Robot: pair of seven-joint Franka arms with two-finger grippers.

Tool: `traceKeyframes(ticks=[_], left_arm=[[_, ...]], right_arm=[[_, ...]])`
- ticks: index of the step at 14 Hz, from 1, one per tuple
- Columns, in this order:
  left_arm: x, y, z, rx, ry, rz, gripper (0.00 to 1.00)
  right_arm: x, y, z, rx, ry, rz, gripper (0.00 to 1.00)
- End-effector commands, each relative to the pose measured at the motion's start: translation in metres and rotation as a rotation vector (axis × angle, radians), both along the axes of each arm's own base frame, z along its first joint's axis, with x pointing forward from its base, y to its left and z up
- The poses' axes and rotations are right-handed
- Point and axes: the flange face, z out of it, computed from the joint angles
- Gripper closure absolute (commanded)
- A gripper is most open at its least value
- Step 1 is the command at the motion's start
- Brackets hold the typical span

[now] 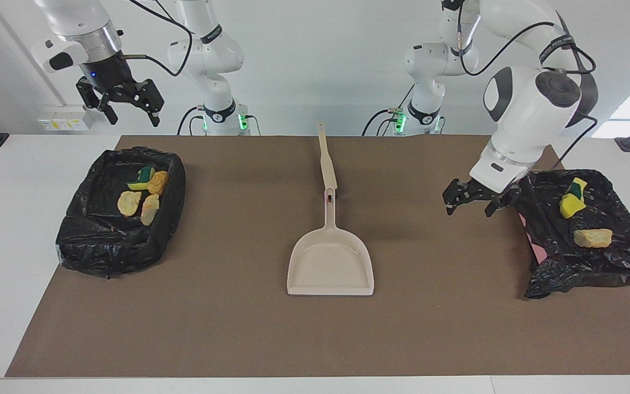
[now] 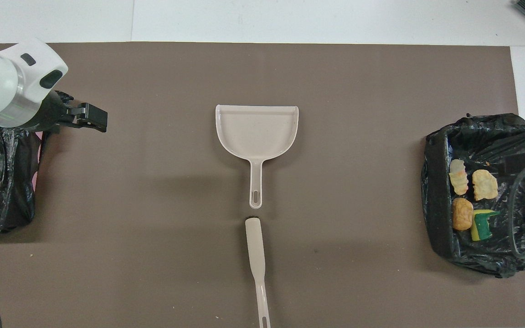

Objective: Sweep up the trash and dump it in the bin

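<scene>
The trash lies in two bins lined with black bags. The bin at the right arm's end holds a yellow-green sponge piece and three tan lumps. The bin at the left arm's end holds a yellow sponge piece and a tan lump. A beige dustpan lies empty mid-mat, with a beige brush handle in line with its handle, nearer to the robots. My left gripper hangs open and empty over the mat beside its bin's edge. My right gripper waits open, high over the other bin.
A brown mat covers most of the white table. Both bins sit at the mat's two ends. Black cables hang from both arms, and one loops over the bin at the right arm's end.
</scene>
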Motion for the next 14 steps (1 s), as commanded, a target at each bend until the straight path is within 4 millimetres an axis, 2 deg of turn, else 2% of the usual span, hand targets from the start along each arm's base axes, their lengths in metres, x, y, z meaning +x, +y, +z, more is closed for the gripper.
traceKeyframes(ticks=[1, 6, 9, 13, 14], left_arm=[[-0.011, 0.004, 0.022, 0.01, 0.022, 0.004, 0.0], [-0.028, 0.014, 0.05, 0.013, -0.009, -0.03, 0.0], [-0.038, 0.039, 0.065, 0.025, 0.01, -0.038, 0.0], [-0.051, 0.045, 0.086, 0.025, -0.018, -0.043, 0.0], [-0.052, 0.046, 0.086, 0.025, -0.016, -0.046, 0.0]], right_arm=[[-0.005, 0.002, 0.0, 0.016, -0.019, 0.027, 0.0], [-0.009, 0.007, -0.003, 0.009, -0.002, 0.039, 0.0], [-0.009, 0.008, -0.002, 0.008, -0.01, 0.043, 0.0], [-0.009, 0.007, -0.002, 0.008, -0.008, 0.044, 0.0], [-0.009, 0.007, -0.002, 0.008, -0.008, 0.044, 0.0]])
